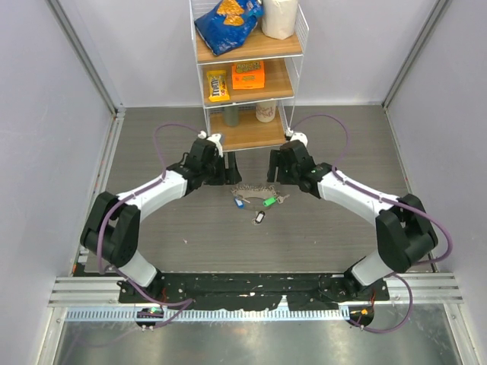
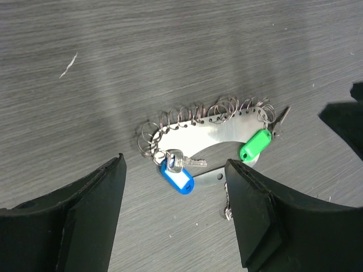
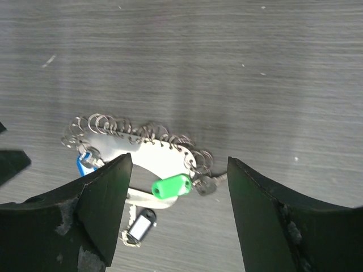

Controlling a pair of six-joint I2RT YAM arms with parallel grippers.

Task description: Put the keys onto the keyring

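Hard to make out: from overhead I cannot separate the fingers of either gripper. Both black heads stand out against the grey table in front of the shelf rack (image 1: 247,76).
Hidden in the left wrist view: the dark key (image 3: 142,225) sits almost wholly behind my own finger, with only a scrap of its small ring poking out.
Hidden in the right wrist view: the blue key (image 2: 178,178) is half covered by a fingertip.
Unclear: the green key (image 2: 255,144) touches one end of the keyring (image 2: 215,130), but I cannot tell whether it is threaded on.
Left arm: it reaches forward and inward from its near-edge base, forearm slanting toward the centre, wrist camera looking down at the table (image 1: 327,236).
Right arm: it mirrors the left, angled in from the other side.
Left gripper (image 2: 174,167): jaws spread wide, holding nothing, above the blue key.
Right gripper (image 3: 178,165): jaws spread wide, holding nothing, above the green key.
Keyring: a curved silvery strip edged with many small wire rings, lying flat on the table between the two grippers.
Blue key: at the strip's other end, apparently hooked to a ring there.
Dark key: lying on the table near the keyring, on its side toward the arm bases, apart from the wire rings.
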